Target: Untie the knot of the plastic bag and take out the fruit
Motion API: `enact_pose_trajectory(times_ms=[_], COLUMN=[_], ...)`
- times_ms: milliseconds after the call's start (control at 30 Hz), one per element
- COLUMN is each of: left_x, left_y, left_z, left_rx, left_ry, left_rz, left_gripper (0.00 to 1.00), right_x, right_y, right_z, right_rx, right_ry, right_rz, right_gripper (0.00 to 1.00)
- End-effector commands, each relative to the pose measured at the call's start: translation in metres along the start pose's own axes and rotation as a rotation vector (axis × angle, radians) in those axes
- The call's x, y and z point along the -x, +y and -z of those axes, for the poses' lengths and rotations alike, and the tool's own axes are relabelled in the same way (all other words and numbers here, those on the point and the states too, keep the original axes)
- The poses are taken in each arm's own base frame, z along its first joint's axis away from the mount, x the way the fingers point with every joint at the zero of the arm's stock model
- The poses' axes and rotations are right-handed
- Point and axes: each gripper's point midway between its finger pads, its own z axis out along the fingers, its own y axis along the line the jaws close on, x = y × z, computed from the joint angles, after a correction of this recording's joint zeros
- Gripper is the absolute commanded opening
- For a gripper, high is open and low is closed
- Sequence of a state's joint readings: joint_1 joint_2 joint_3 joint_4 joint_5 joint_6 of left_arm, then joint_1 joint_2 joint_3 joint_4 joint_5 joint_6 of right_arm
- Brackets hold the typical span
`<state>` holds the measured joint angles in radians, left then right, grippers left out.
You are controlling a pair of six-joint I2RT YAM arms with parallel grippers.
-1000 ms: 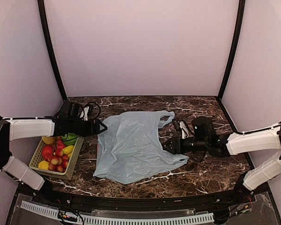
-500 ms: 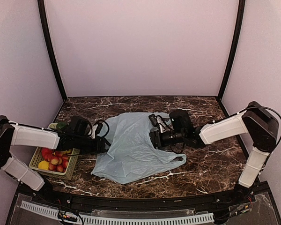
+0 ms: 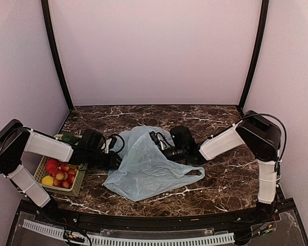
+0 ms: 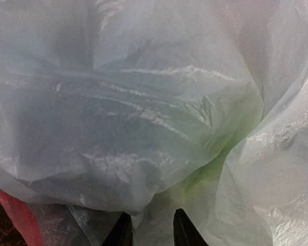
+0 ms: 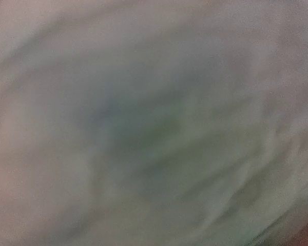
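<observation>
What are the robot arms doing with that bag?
Both arms are reaching into the pale bag in the middle. The left gripper has plastic between its fingers. The right gripper pushes at the bag from the other side, with its camera right up against the plastic. Fruit already sits in the basket on the left.

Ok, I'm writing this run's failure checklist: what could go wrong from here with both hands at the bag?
The left hand has thin film of the plastic bag between its fingers; a hard pull may tear it. Both wrist views show mostly plastic, the right one blurred, so the right hand may grab a wrong fold. The left arm passes over the fruit basket and might knock it.
</observation>
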<state>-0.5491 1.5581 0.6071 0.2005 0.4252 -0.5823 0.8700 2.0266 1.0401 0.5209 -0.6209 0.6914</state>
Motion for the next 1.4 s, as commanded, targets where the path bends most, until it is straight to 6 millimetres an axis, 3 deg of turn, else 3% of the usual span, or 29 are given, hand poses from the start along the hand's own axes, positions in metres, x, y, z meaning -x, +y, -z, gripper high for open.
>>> enact_pose_trajectory(times_ms=[0, 300, 533, 600, 700, 833, 1033, 1167, 1267, 1367], left_x=[0.008, 0.005, 0.004, 0.004, 0.005, 0.013, 0.024, 0.03, 0.026, 0.02], left_y=[-0.011, -0.015, -0.021, -0.022, -0.018, -0.015, -0.017, -0.039, -0.062, -0.073], left_z=[-0.004, -0.009, -0.015, -0.015, -0.013, 0.006, 0.05, 0.075, 0.079, 0.073], left_rx=[-0.046, -0.077, -0.099, -0.102, -0.073, -0.013, 0.055, 0.006, -0.087, -0.116], left_ry=[-0.008, 0.019, 0.038, 0.038, 0.023, -0.044, -0.17, -0.214, -0.184, -0.147], left_rz=[-0.053, -0.094, -0.12, -0.124, -0.125, -0.127, -0.122, -0.167, -0.187, -0.204], left_gripper=[0.22, 0.08, 0.06, 0.06, 0.05, 0.07, 0.18, 0.4, 0.6, 0.75], right_x=[0.012, 0.011, 0.015, 0.016, 0.019, 0.025, 0.03, 0.029, 0.03, 0.031], right_y=[0.007, -0.012, -0.021, -0.024, -0.024, -0.017, -0.009, -0.005, -0.003, -0.001], right_z=[-0.012, -0.036, -0.049, -0.05, -0.049, -0.035, -0.014, -0.008, -0.005, -0.003], right_rx=[0.039, 0.019, -0.001, -0.009, -0.018, -0.033, -0.064, -0.064, -0.067, -0.069], right_ry=[-0.023, 0.005, 0.008, 0.003, -0.014, -0.059, -0.095, -0.099, -0.107, -0.112], right_rz=[0.017, -0.006, -0.016, -0.019, -0.021, -0.003, 0.024, 0.03, 0.032, 0.035], right_gripper=[0.82, 0.84, 0.75, 0.69, 0.5, 0.33, 0.3, 0.3, 0.3, 0.3])
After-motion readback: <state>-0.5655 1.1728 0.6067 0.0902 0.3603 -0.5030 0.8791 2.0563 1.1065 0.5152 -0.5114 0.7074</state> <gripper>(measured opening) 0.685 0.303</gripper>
